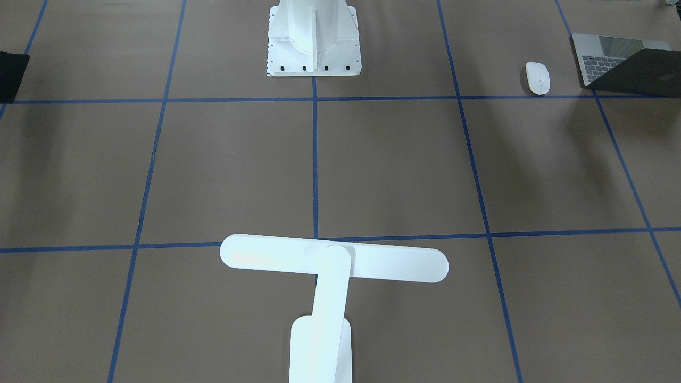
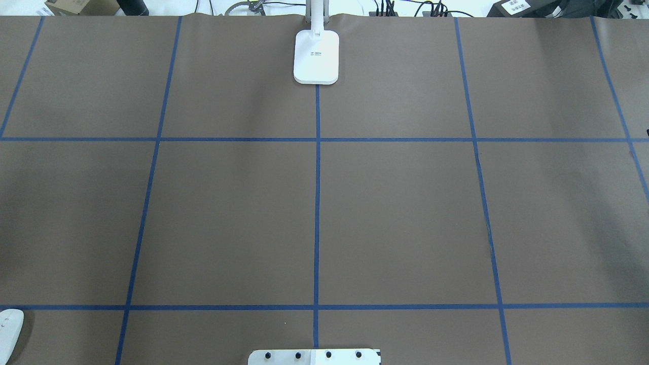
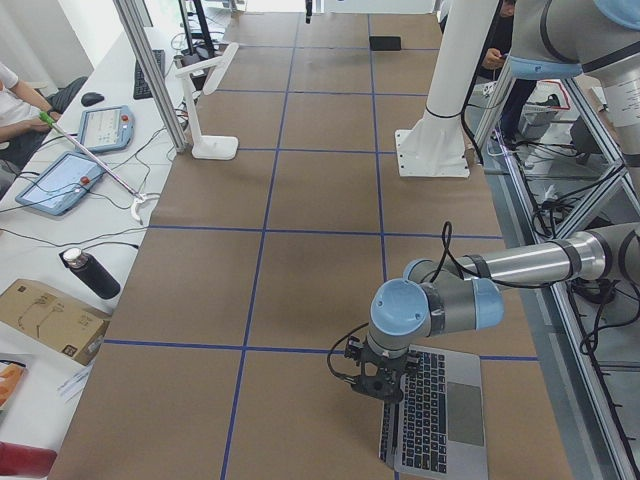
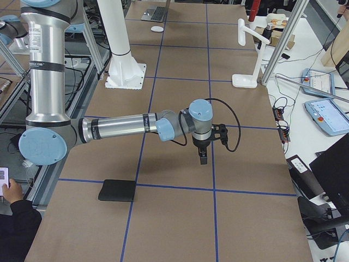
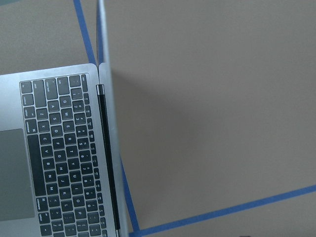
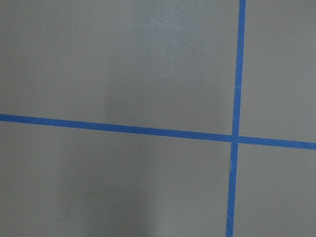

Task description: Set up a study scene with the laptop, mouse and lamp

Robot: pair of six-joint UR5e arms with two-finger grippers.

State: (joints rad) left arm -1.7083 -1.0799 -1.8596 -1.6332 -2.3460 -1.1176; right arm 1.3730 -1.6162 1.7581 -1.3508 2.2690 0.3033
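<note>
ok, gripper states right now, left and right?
Left gripper: cannot tell, seen only in the side view, above the laptop's edge.
Right gripper: cannot tell, seen only in the side view, over the table.

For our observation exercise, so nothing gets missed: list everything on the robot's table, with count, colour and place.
laptop: one, grey, open, robot's left end of table.
mouse: one, white, beside the laptop, not touching.
lamp: one, white, far edge, middle.
pad: one, black, robot's right end.
pedestal: one, white, robot's edge, middle.
tape lines: several, blue, grid across the brown table.
left gripper: one, black, by the laptop's screen; open or shut unclear.
right gripper: one, black, above bare table; open or shut unclear.
</note>
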